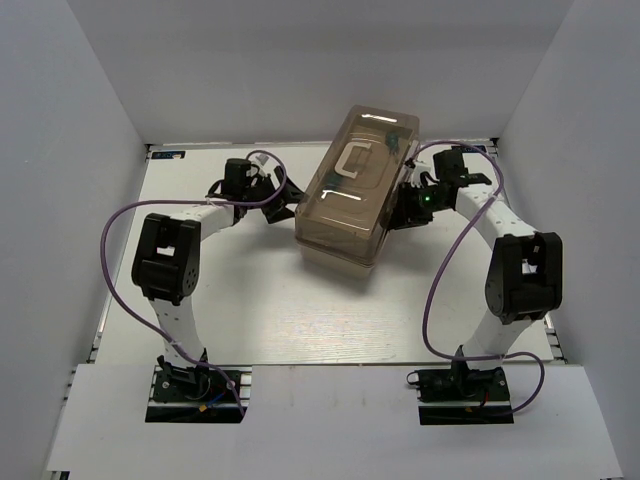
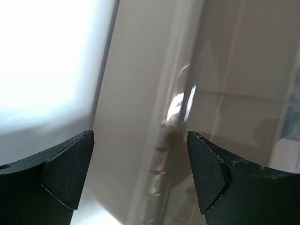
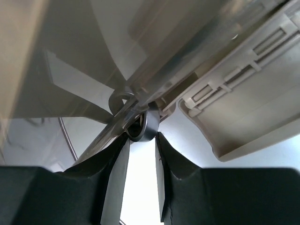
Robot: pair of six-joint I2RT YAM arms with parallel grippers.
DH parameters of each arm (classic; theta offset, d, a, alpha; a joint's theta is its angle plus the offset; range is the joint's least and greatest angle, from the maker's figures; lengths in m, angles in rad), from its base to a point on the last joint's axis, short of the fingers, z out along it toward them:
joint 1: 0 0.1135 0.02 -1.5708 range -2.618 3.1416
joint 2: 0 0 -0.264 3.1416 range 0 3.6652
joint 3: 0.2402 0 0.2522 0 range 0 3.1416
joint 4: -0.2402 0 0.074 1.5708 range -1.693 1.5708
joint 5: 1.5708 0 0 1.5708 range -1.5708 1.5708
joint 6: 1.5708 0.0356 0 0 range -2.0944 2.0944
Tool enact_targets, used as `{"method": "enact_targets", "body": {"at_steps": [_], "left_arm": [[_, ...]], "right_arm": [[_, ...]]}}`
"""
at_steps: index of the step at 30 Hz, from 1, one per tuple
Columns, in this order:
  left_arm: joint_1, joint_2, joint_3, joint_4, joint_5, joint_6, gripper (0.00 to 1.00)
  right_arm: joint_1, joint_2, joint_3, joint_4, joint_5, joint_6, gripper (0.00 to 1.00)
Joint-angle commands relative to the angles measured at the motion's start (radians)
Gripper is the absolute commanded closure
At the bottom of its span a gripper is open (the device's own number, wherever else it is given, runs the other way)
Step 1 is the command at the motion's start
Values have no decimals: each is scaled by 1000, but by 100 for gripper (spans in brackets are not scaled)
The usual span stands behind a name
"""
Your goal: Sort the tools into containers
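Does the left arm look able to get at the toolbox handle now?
Probably yes. The left gripper hangs open beside the toolbox, and the handle on its lid lies bare. The right gripper, shut on a wrench, is at the other side, not over the lid.

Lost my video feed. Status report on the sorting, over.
Left gripper open beside beige plastic toolbox. Right gripper shut on silver wrench at its right side. Translucent brown lid looks closed, in the way.
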State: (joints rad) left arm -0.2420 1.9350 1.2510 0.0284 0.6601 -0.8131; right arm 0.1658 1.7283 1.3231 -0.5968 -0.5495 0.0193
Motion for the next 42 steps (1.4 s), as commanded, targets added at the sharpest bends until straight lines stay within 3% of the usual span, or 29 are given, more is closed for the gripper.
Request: {"method": "enact_targets", "body": {"at_steps": [1,12,22,26,33,42], "left_arm": [[-83,-106,-45,-1,141,8,8],[-138,-136,-76,18,151,-1,8],[-126,-159,-97,-2,110,-20,8],[-117,-183,-110,-22,85,-20,8],[-117,-183,-90,-31,95,-29,7],[-117,-183,-70,-42,95,-29,7]], "right_arm": [[-9,39,71,140,28,19,66],[-22,94,171,201,48,53,74],[-25,99,173,200,30,41,74],[-38,91,154,212,-10,66,69],[-89,109,159,239,-194,142,52],[-120,122,163,292,-302,197,50]]}}
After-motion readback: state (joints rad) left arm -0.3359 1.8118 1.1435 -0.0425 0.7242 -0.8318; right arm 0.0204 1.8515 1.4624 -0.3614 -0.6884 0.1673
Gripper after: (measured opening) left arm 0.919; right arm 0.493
